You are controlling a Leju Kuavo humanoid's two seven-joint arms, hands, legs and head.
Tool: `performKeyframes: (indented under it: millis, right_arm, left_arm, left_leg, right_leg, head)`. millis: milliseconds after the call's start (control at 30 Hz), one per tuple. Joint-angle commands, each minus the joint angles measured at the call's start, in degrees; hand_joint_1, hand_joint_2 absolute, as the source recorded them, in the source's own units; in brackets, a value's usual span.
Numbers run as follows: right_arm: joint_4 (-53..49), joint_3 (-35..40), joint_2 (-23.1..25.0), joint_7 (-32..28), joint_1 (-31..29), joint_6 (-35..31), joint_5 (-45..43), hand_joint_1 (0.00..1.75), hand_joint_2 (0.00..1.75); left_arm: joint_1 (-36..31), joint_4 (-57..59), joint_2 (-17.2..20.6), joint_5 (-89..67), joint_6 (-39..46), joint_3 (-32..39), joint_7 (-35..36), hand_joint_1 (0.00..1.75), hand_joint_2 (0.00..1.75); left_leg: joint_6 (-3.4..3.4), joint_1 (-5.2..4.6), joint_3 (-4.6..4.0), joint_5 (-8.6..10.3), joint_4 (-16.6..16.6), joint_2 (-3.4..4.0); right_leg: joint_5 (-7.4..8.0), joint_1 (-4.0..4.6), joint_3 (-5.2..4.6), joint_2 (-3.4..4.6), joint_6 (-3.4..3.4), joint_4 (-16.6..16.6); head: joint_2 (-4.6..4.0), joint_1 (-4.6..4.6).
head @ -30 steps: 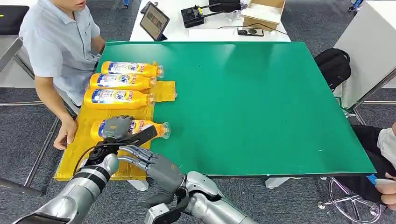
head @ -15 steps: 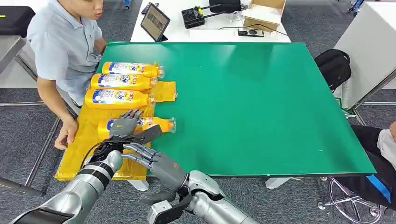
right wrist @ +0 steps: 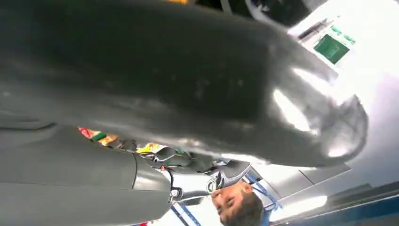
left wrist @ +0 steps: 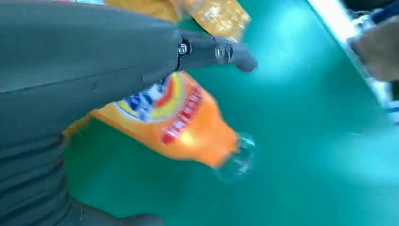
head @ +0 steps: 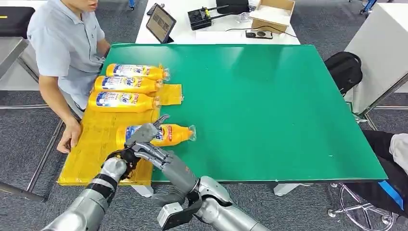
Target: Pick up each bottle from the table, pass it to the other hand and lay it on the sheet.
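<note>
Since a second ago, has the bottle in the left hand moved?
Yes. The bottle has shifted right, off the yellow sheet edge and further onto the green table.

This looks like a robot test lab set up in an office. A green bench (head: 269, 106) stands on grey carpet (head: 29, 139), and behind it a white desk (head: 211, 34) carries a tablet (head: 159, 22), a black radio unit (head: 199, 17), cables and a cardboard box (head: 270, 13). A person (head: 65, 43) sits beside the bench, and a black backpack (head: 343, 68) lies on the floor.
</note>
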Motion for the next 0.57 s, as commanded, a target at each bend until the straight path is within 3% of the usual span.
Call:
performKeyframes:
  millis: [33, 200, 233, 367, 567]
  right_arm:
    - [-21.7, -2.4, -4.9, -1.9, 9.6, -7.1, -5.7, 0.0, 0.0]
    - [-21.7, -2.4, -4.9, -1.9, 9.6, -7.1, -5.7, 0.0, 0.0]
    - [-24.7, -4.4, -5.3, -1.9, 12.0, -7.3, -5.9, 0.0, 1.75]
    - [-33.4, -11.5, -6.4, -1.9, 21.1, -9.7, -6.5, 0.0, 1.75]
    - [-36.7, -15.2, -8.2, -1.9, 26.5, -13.5, -6.5, 0.0, 1.75]
  left_arm:
    - [14.5, -28.6, -1.8, 16.8, 11.5, 3.0, 3.0, 0.0, 1.75]
    - [14.5, -28.6, -1.8, 16.8, 11.5, 3.0, 3.0, 0.0, 1.75]
    - [16.6, -31.3, -1.6, 17.6, 12.7, 3.3, 2.7, 0.0, 1.75]
    - [24.8, -42.2, -3.7, 15.5, 24.5, 6.1, -0.2, 0.0, 1.75]
    - [30.0, -49.5, -5.5, 20.7, 27.8, 7.9, -1.2, 0.0, 1.75]
  left_leg:
    - [0.09, 0.01, 0.03, -0.12, 0.0, 0.14]
    - [0.06, 0.01, -0.01, -0.19, 0.0, 0.08]
    - [0.01, 0.01, -0.19, -0.15, 0.0, 0.08]
    - [0.04, -0.01, -0.19, -0.17, 0.0, 0.04]
    - [0.07, 0.0, -0.17, -0.29, 0.0, 0.04]
  right_leg:
    - [-0.07, 0.05, 0.0, 0.05, -0.12, 0.0]
    - [-0.14, 0.05, -0.02, 0.0, -0.13, -0.1]
    - [-0.08, 0.03, -0.22, 0.01, -0.09, 0.0]
    - [-0.13, 0.02, -0.2, -0.03, -0.13, -0.1]
    - [-0.2, 0.03, -0.16, -0.05, -0.15, -0.1]
  head:
    - [0.0, 0.02]
    - [0.0, 0.0]
    - [0.0, 0.0]
    - [0.0, 0.0]
    - [0.0, 0.0]
